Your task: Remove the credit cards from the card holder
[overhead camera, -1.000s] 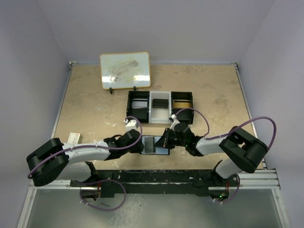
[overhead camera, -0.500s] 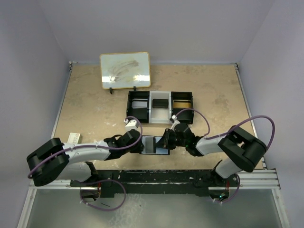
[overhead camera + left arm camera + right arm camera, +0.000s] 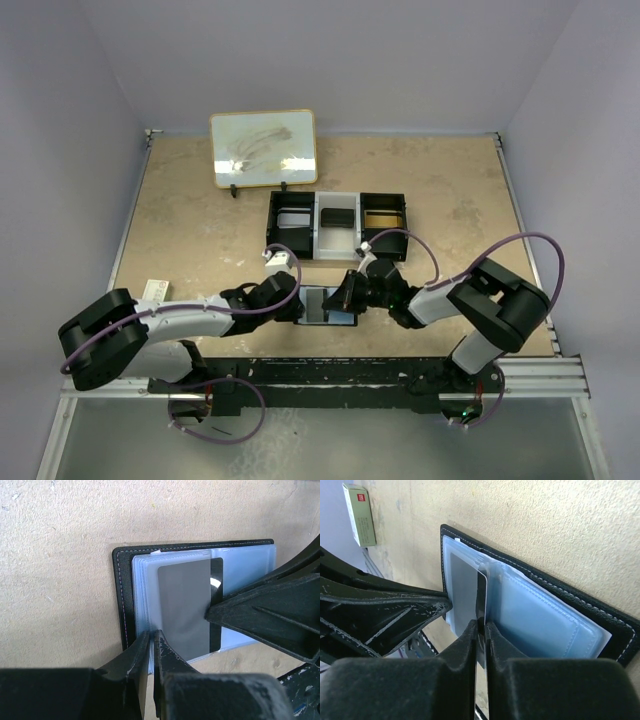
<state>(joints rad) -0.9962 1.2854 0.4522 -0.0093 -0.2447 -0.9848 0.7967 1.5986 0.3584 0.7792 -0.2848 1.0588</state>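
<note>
So, closest to the arm bases, low in the middle of the overhead shot, the card holder (image 3: 119, 595) lies open and flat on the table (image 3: 200, 230), with a gripper coming in from each side.

The left gripper (image 3: 151, 639) sits at the bottom centre of its own camera frame. Its fingers are pinched together on the lower edge of the clear sleeves, so it's clamped on the holder. Just past those fingers there's a grey credit card (image 3: 182, 610) with a black stripe down its right side, and that striped edge pokes out beyond the sleeve.

The right gripper (image 3: 481, 626) reaches in from the right of that frame and meets the striped edge. In its own camera the card shows edge-on in the middle of the frame, and the two fingers are squeezed onto it. To the right of the card are the holder's shiny blue panels, with the black stitched cover around them.

In the upper left of the right wrist frame a small green-and-white box (image 3: 360, 515) lies on the table, well apart from the holder.

Further back, just above the grippers in the overhead shot, is a black-and-white tray (image 3: 272, 222) with three compartments, not touching the holder. Can't really tell what's in it.

Farthest back, upper left of centre, a smudged whiteboard (image 3: 264, 148) stands near the back wall.
</note>
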